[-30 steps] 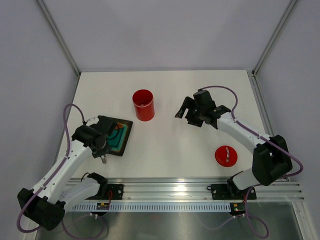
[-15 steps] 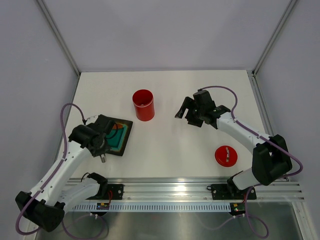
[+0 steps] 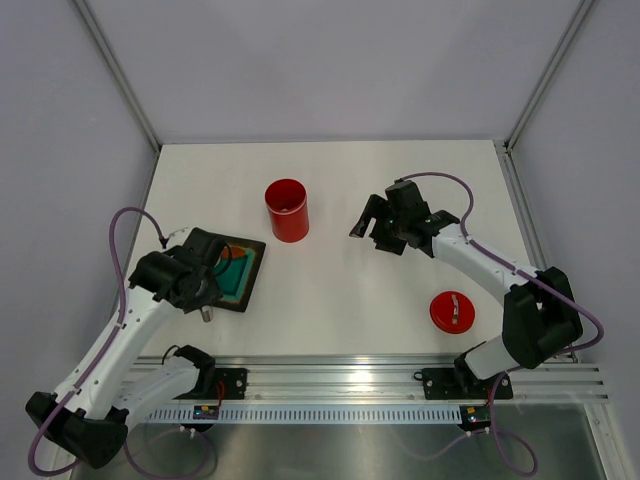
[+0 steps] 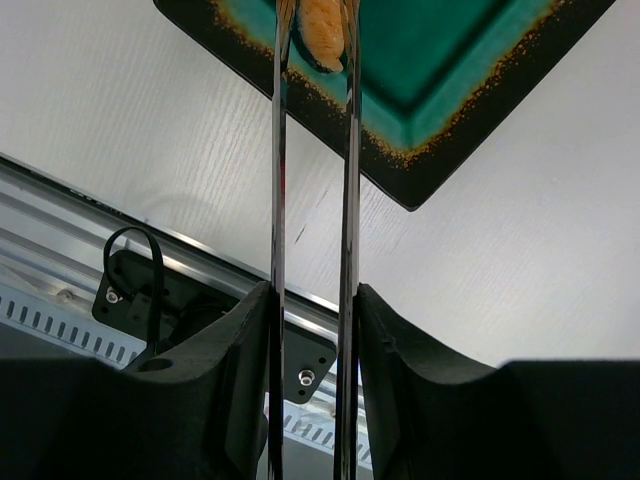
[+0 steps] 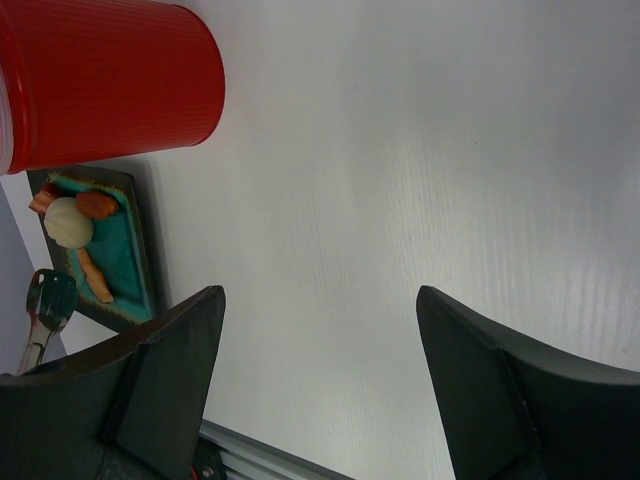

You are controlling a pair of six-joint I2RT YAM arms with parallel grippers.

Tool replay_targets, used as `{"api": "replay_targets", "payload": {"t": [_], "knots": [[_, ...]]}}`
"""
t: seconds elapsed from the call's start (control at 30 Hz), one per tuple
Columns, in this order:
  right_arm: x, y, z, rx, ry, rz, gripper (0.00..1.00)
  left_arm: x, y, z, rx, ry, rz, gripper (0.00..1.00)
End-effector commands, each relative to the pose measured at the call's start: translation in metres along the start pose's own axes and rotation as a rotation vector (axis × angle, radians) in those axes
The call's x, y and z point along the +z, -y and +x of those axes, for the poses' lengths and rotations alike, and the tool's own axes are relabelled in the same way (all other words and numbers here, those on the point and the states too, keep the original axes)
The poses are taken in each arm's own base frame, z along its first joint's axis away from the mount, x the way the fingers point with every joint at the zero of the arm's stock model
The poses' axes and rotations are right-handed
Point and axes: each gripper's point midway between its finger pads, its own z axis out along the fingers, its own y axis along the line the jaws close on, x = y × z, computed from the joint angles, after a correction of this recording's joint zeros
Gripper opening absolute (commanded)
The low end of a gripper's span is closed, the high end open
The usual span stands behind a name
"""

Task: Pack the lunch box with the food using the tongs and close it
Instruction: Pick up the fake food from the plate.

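The red lunch box point(image 3: 287, 210) stands open at the table's middle back, also seen in the right wrist view point(image 5: 100, 80). Its red lid point(image 3: 452, 312) lies flat at the near right. My left gripper point(image 3: 205, 272) hangs over the black tray point(image 3: 232, 303), shut on the tongs point(image 4: 348, 180). The two silver strips run between its fingers point(image 4: 313, 300) out to the tray. An orange food piece point(image 4: 322, 30) sits between the tong tips at the frame's top edge. A cream ball point(image 5: 68, 222) and orange pieces point(image 5: 97, 204) lie on the teal mat. My right gripper point(image 3: 366, 222) point(image 5: 320, 320) hovers open, holding nothing.
The tray's corner point(image 4: 415, 190) points toward the near rail point(image 4: 120, 220). White table point(image 5: 400, 150) lies between the lunch box and the right gripper. Grey walls close in the back and sides.
The left arm's elbow has swung slightly outward to the left while its gripper stays over the tray. The right arm has not moved.
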Motion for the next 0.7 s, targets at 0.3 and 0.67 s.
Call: {"api": "replay_targets", "payload": {"t": [0.3, 0.67], "knots": [[-0.003, -0.015, -0.015, -0.006, 0.036, -0.043, 0.86, 0.0, -0.014, 0.011, 0.044, -0.06, -0.07, 0.48], [-0.001, -0.012, -0.013, -0.004, 0.033, -0.035, 0.86, 0.013, -0.013, 0.022, 0.092, -0.107, -0.086, 0.51]]}}
